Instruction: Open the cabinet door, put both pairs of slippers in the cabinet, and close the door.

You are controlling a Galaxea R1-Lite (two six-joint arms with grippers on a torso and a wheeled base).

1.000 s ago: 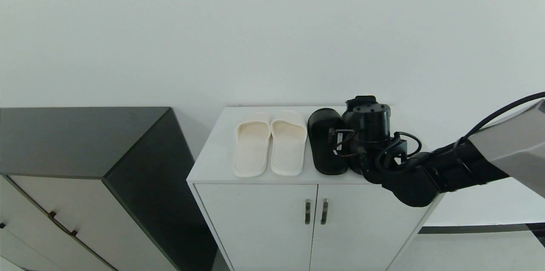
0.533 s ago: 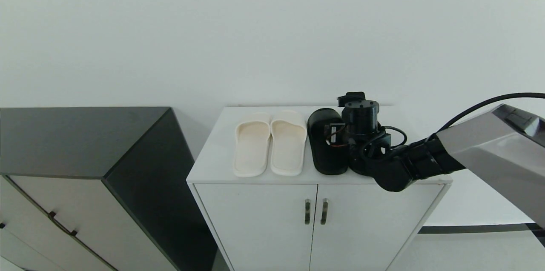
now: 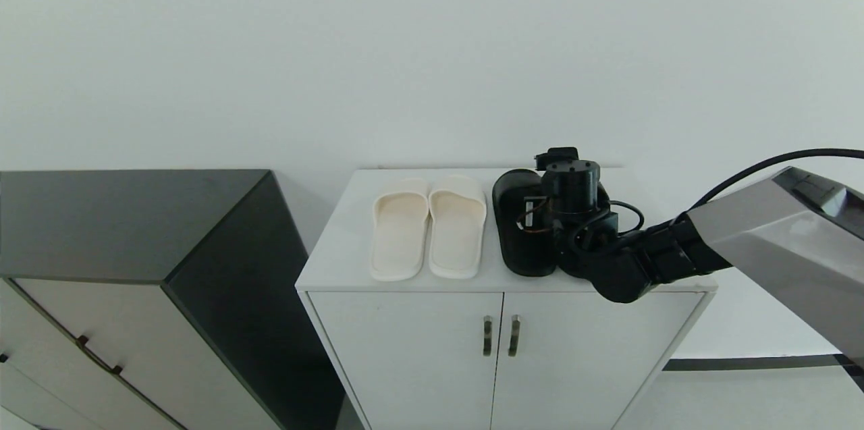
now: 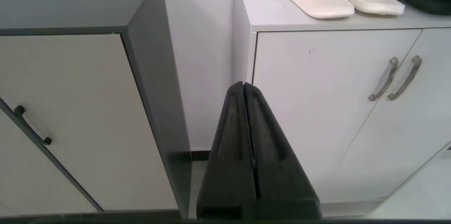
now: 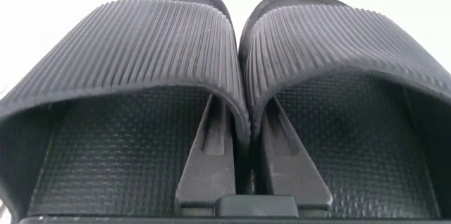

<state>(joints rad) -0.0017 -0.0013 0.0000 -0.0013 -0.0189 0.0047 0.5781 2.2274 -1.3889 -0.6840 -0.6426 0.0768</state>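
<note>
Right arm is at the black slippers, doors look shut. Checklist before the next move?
1. The cabinet doors open: not ok, both shut.
2. The right gripper on the black slippers: ok, one finger inside each, adjoining strap edges pinched between.
3. The white slippers clear of that grasp: ok, lying apart on the cabinet top.
4. The left gripper free for the handles: ok, shut, empty, low before the cabinet.
5. Grip firm enough to lift both: cannot tell.
</note>
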